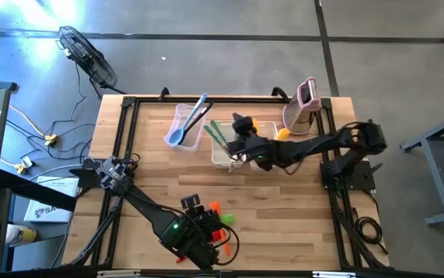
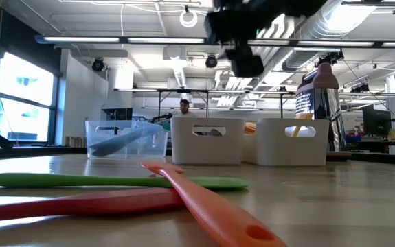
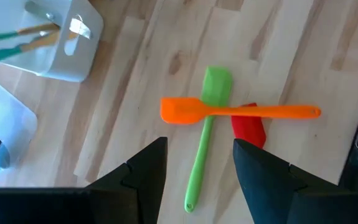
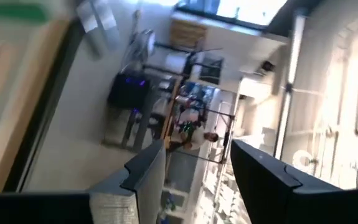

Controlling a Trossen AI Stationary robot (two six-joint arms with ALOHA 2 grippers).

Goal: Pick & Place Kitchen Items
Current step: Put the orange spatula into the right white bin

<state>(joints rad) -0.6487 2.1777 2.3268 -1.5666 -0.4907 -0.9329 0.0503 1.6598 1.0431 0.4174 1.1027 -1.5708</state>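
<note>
**Sorting well under way, three spatulas left on the table**

We see the wooden table (image 1: 152, 177) with three tubs along its far side. The left tub (image 1: 181, 123) holds a blue spoon (image 1: 187, 127); the middle tub (image 1: 223, 150) has green-handled utensils (image 1: 215, 133) standing in it; the right tub (image 1: 272, 131) holds something orange that we cannot make out. Those pieces look placed. Left near the front edge: an orange spatula (image 3: 235, 111) lying across a green spatula (image 3: 205, 134), with a red one (image 3: 248, 124) partly under the orange handle. Our left gripper (image 3: 197, 168) hovers above that pile, fingers apart, holding nothing. The right gripper (image 1: 241, 123) hangs over the middle tub, fingers apart and empty, so we judge a drop there is done
</note>
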